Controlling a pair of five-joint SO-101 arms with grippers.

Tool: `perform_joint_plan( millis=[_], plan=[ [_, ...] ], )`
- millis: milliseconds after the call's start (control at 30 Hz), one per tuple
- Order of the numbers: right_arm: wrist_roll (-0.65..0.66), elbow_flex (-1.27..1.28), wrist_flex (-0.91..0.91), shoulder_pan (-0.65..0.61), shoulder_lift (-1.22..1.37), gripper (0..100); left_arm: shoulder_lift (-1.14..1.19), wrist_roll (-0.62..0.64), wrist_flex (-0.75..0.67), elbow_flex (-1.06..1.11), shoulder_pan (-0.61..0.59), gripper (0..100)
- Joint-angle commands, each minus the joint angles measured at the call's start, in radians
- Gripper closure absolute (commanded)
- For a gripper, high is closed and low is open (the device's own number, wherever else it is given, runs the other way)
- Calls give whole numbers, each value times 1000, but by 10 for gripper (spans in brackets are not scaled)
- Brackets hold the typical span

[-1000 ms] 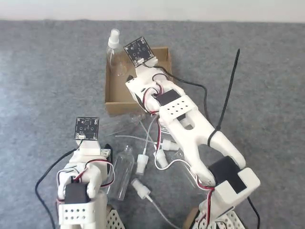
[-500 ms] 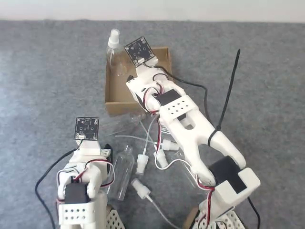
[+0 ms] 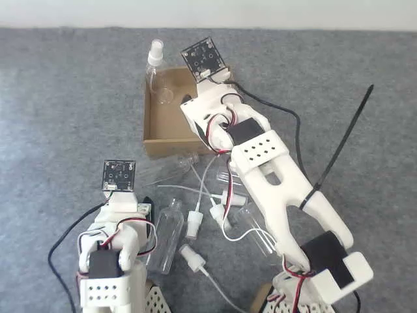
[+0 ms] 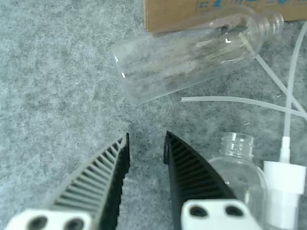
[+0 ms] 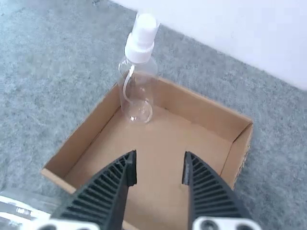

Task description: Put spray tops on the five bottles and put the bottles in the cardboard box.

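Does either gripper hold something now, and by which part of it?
Nothing is held. The left gripper is open over the grey carpet; the right gripper is open above the cardboard box.

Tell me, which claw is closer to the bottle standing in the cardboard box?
The right. The right gripper hangs open over the cardboard box, with the capped bottle just ahead of it. The left gripper sits outside the box, near a topless bottle lying flat.

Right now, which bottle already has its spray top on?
The upright bottle in the box corner. The lying bottles near the left gripper have open necks.
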Motion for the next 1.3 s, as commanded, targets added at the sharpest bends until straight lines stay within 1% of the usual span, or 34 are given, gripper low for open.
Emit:
perform_joint_plan(
  millis=[0, 100, 500, 1267],
  plan=[
    [-5, -17, 44, 4, -74, 897, -12, -3, 5, -12, -2, 892],
    [-5, -15, 87, 5, -97, 910, -12, -3, 5, -12, -2, 892],
    [-6, -11, 282, -1, -260, 911, -12, -3, 5, -12, -2, 892],
    [-6, -9, 542, 5, -441, 913, -12, -3, 5, -12, -2, 892]
  ],
)
